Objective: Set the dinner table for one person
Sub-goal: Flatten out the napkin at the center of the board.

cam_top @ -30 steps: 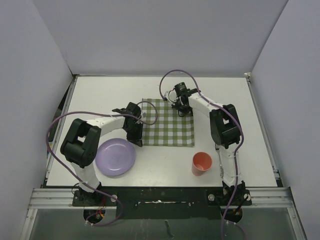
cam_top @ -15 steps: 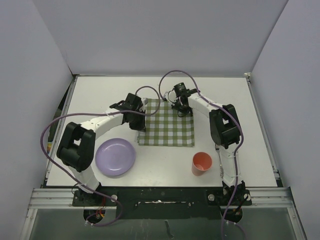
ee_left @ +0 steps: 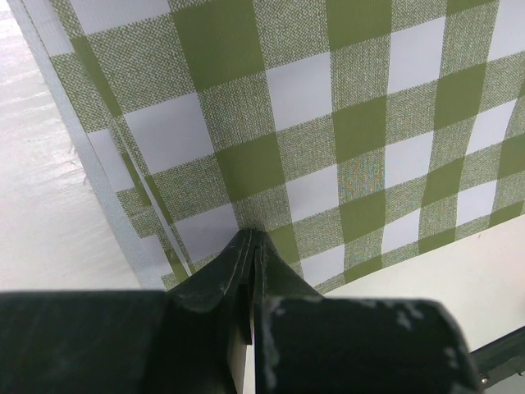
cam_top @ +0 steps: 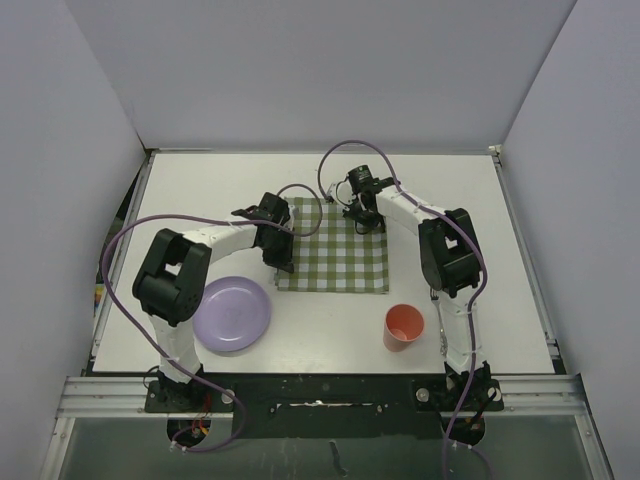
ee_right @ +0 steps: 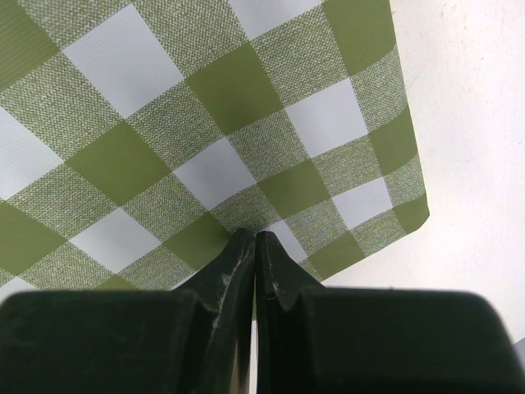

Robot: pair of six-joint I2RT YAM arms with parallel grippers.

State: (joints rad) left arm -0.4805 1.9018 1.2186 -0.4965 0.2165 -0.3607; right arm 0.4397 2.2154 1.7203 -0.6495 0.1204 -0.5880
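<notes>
Nearest the arms' bases, a lilac plate (cam_top: 232, 312) sits left and an orange cup (cam_top: 404, 326) right on the dinner table (cam_top: 200, 190), whose white top spreads beneath everything. Beyond them lies the checked cloth (cam_top: 335, 258). The left gripper (ee_left: 251, 240) pinches its doubled-over left edge, fingers pressed together, and farther back the right gripper (ee_right: 251, 238) is likewise closed on the right edge.

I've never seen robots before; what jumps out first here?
The green-and-white checked cloth in the middle of the white dinner table stands out most, with the left end effector shut on its left edge and the right end effector shut on it near its far right corner. Nearer the arms sit a purple plate on the left and an orange cup on the right.
</notes>
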